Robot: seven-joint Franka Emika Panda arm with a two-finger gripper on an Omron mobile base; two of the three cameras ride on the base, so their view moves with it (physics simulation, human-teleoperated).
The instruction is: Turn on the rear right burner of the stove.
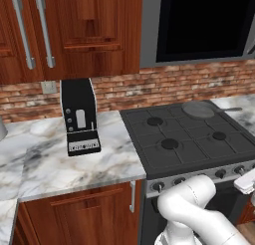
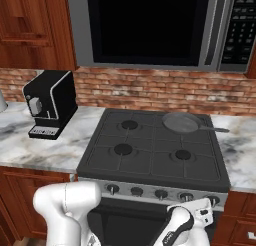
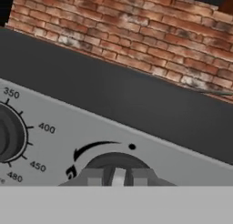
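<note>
While the white arm is reaching low in front of the stove, the tool is sitting right against a dark round knob on the silver front strip, and its two small fingers are standing apart, one on either side of the raised ridge of that knob. In the hand view the strip is looking like smooth brushed metal, with a curved black arrow and a small dot printed above the knob, and a second, bigger dark knob with temperature numbers around it is sitting to the side. In the right base view the tool is touching the strip near its right end, just under the row of five knobs. The stove is standing between two parts of the marble desk, whose surface is glossy with grey veins. Its top is flat and dark grey, covered by black cast grates in square fields. The rear right burner is lying at the back right of the stove, and a round grey skillet with a thin straight handle is resting on the grate over it, so the burner itself is hardly showing. Three black burner rings are plainly showing on the other fields. A boxy black coffee machine is standing on the desk left of the stove, before a rough red brick wall, and a steel-framed black microwave is hanging above.
</note>
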